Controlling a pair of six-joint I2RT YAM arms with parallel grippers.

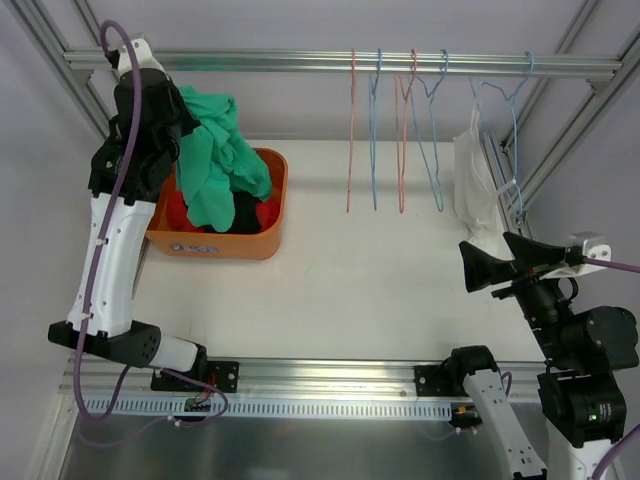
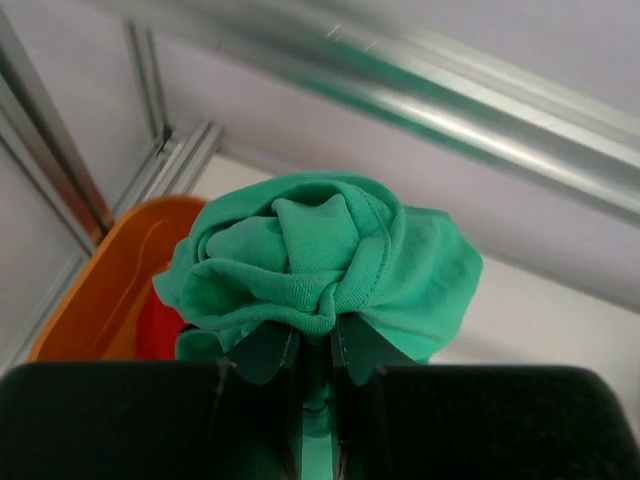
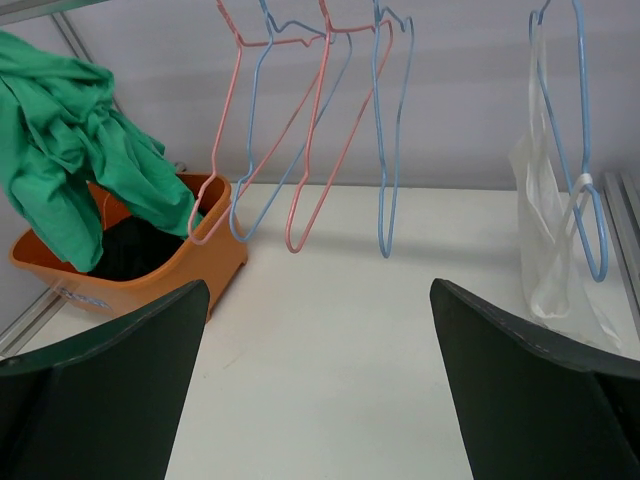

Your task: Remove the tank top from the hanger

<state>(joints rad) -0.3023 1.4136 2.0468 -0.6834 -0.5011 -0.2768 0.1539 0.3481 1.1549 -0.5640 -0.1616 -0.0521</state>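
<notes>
My left gripper (image 1: 185,135) is shut on a green tank top (image 1: 222,160) and holds it bunched above the orange bin (image 1: 277,205) at the back left. In the left wrist view the green cloth (image 2: 320,265) is pinched between the fingertips (image 2: 262,352). It also shows in the right wrist view (image 3: 70,175). A white tank top (image 1: 472,180) hangs on a blue hanger (image 1: 515,150) at the right end of the rail; it shows in the right wrist view (image 3: 545,220). My right gripper (image 1: 500,262) is open and empty, below and in front of it.
Several bare pink and blue hangers (image 1: 400,130) hang from the metal rail (image 1: 300,60). The orange bin holds red and black clothes (image 1: 255,212). Aluminium frame posts (image 1: 575,110) stand at the right and left sides.
</notes>
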